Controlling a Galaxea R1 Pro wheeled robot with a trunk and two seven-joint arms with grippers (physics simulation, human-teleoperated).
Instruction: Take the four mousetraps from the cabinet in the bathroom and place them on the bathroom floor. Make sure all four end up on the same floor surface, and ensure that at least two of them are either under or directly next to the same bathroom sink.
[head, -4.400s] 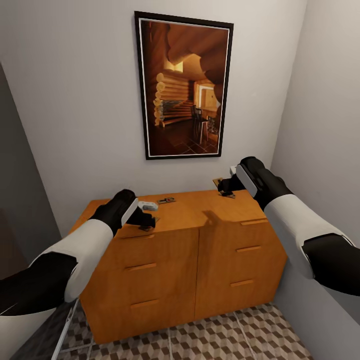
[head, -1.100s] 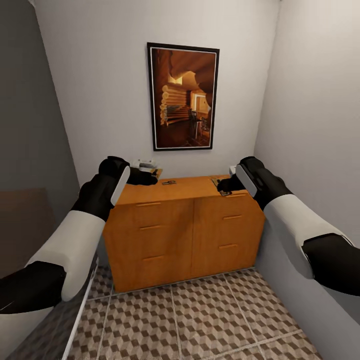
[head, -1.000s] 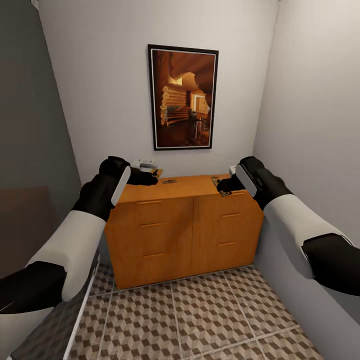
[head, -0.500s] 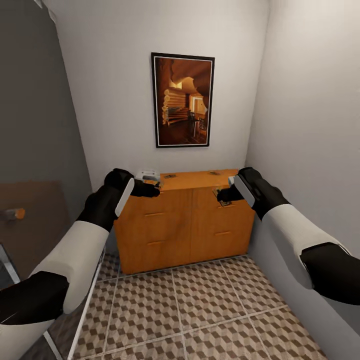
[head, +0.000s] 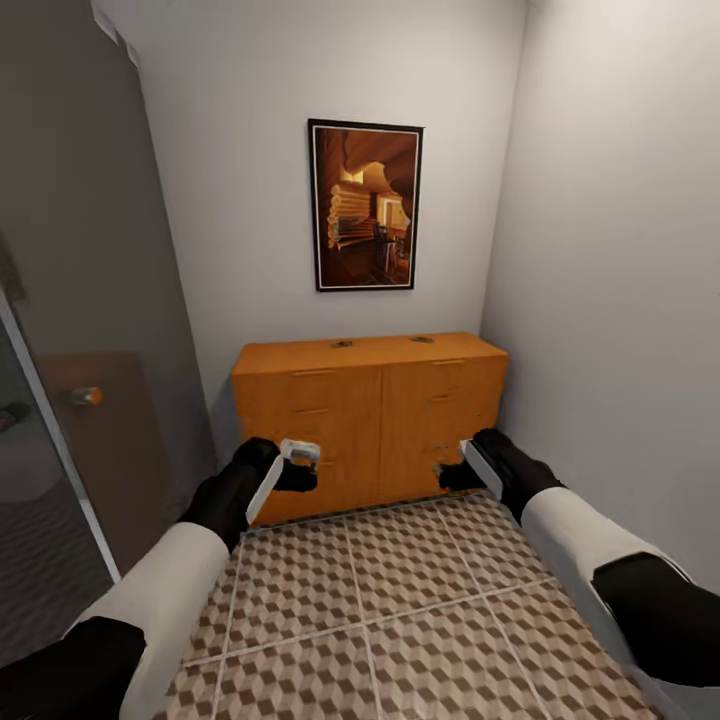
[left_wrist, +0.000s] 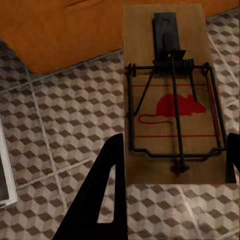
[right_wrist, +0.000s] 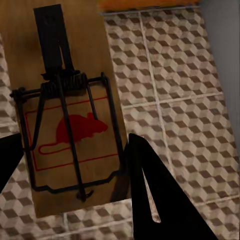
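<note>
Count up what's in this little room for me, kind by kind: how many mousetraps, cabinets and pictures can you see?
Mousetraps: 4, one held in the left gripper, one held in the right gripper, two lying on the cabinet top
Cabinets: 1
Framed pictures: 1
Total: 6

Tall dark-framed picture of a log-cabin interior (head: 366, 205) hanging on the pale grey back wall (head: 250, 200). Plain pale grey side wall (head: 620, 250) at the right. Tinted glass door panel (head: 120, 450) with a small orange-tipped knob (head: 85, 396) at the left, beside a pale upright frame edge (head: 55, 440).
</note>
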